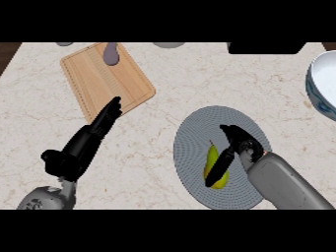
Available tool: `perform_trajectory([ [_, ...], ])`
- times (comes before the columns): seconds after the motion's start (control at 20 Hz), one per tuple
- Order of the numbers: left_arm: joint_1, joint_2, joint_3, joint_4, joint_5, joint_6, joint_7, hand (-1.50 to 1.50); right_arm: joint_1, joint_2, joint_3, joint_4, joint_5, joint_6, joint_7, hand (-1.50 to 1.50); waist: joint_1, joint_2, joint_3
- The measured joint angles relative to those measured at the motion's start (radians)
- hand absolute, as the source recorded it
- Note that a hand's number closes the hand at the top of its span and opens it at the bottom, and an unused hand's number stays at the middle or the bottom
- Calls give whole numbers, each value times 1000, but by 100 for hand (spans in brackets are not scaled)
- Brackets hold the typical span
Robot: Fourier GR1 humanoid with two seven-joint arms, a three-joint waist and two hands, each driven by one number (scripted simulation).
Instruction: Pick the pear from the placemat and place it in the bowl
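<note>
We see a slim yellow-green pear [210, 160] lying on the round grey placemat [199, 123], the right hand [237, 140] curled over it. Left of the placemat, the left hand [83, 147] is straight-fingered.

Soft, even light falls across the pale counter [163, 108], equally bright on either side of the left hand [83, 145] and the right hand [237, 142]. Both black hands read as dark shapes with very little surface shading. The grey forearm [286, 184] behind the right hand carries a gentle highlight along its upper side. Up and to the right of the right hand, the bowl's [330, 78] pale inside is the brightest area.
</note>
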Motion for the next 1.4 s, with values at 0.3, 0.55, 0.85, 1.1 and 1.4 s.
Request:
perform_trajectory([
  [0.3,-1,-19,17,14,-24,-22,-7,0,17,29,-40,18,98,-9,-36,150,-5,-5,-9],
  [0.55,-8,-42,30,10,-43,-24,13,0,20,50,-66,37,181,-9,-64,150,-6,-8,-11],
  [0.85,-3,-48,40,15,-45,-34,9,0,47,-47,10,-47,234,119,-302,150,-10,-8,-4],
  [1.1,7,-45,45,20,-42,-34,11,0,21,-200,159,-229,318,252,-619,150,-12,-20,4],
  [1.4,20,-41,62,13,-42,-22,9,0,29,-492,144,-388,450,174,-1000,150,-55,-16,9],
])
